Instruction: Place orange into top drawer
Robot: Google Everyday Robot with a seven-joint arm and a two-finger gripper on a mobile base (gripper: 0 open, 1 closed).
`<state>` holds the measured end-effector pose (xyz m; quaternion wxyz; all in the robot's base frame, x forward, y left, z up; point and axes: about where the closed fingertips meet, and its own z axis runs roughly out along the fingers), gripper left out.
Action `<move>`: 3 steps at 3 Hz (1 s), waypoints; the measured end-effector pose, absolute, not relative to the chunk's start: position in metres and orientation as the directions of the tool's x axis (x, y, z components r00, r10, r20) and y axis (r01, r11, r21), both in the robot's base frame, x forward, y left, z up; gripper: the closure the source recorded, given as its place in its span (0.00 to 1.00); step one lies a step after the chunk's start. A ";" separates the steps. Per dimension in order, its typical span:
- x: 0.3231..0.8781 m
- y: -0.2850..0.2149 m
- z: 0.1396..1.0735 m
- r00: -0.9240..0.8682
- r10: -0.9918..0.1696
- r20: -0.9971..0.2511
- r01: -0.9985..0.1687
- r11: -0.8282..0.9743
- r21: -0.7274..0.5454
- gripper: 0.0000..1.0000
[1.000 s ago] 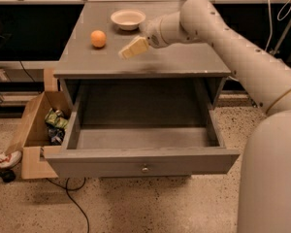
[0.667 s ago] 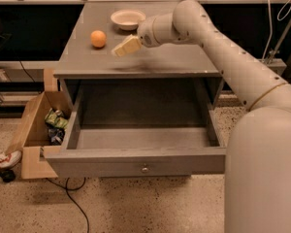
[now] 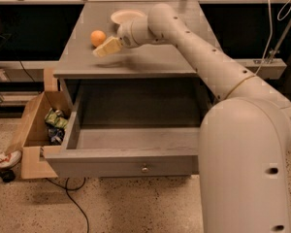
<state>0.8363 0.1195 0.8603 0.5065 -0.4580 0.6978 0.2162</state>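
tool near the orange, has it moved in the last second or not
Yes. The tool has shifted left toward the orange, which has stayed put beside the white bowl. The tool is now just right of the orange.

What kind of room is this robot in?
Probably a lab or workshop, not a home: speckled hard floor, a loose cable across it, a cardboard box beside the open top drawer. The gripper hovers by the orange.

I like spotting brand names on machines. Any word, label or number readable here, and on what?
No text can be read.
Packets in the cardboard box: any print is too blurred.
Robot arm, claw beside the orange, top drawer: no lettering shows.
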 end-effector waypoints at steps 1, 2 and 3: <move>0.842 0.137 0.855 -0.081 -0.401 -0.913 -0.862 0.488 -0.138 0.00; 0.846 0.158 0.854 -0.098 -0.356 -0.929 -0.873 0.479 -0.091 0.03; 0.849 0.168 0.852 -0.111 -0.335 -0.936 -0.878 0.474 -0.065 0.26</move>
